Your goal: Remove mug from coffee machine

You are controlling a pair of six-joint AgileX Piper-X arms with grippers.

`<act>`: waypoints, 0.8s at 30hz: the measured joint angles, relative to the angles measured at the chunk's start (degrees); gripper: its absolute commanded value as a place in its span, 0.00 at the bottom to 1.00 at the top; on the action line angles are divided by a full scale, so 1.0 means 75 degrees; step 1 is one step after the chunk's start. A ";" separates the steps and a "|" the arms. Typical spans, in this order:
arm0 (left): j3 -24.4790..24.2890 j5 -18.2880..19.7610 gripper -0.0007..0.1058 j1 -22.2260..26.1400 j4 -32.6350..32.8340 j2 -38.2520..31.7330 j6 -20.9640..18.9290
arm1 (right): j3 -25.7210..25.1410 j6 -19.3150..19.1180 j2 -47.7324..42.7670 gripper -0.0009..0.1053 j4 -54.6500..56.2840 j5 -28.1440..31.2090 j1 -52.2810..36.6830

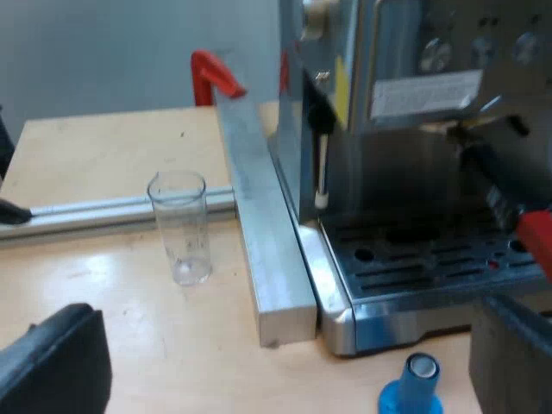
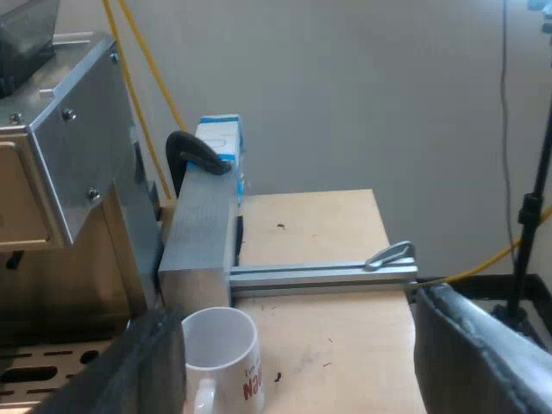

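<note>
White mug (red lettering) between spread fingers of right gripper, left gripper likewise released, blue tamper near

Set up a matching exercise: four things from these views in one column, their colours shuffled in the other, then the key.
Things:
1. measuring glass
2. tamper
3. mug
4. holder handle's end

Colours:
A. blue
B. red
C. clear
D. white with red lettering

Pairs: 1-C, 2-A, 3-D, 4-B
</note>
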 measured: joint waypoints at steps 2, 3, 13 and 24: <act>0.0219 -0.0019 0.81 0.0000 0.0001 0.0000 0.0000 | 0.0327 0.0000 0.0000 0.57 -0.0192 -0.0163 0.0000; 0.0332 -0.0020 0.81 0.0000 0.0001 0.0000 0.0000 | 0.0534 0.0000 0.0000 0.57 -0.0319 -0.0235 0.0000; 0.1381 -0.0047 0.81 0.0000 -0.0729 0.0000 0.0000 | 0.1799 0.0000 0.0014 0.57 -0.0412 -0.0274 0.0000; 0.2123 -0.0011 0.81 0.0000 -0.1180 0.0013 0.0000 | 0.2800 0.0000 0.0014 0.57 -0.0567 -0.0274 0.0000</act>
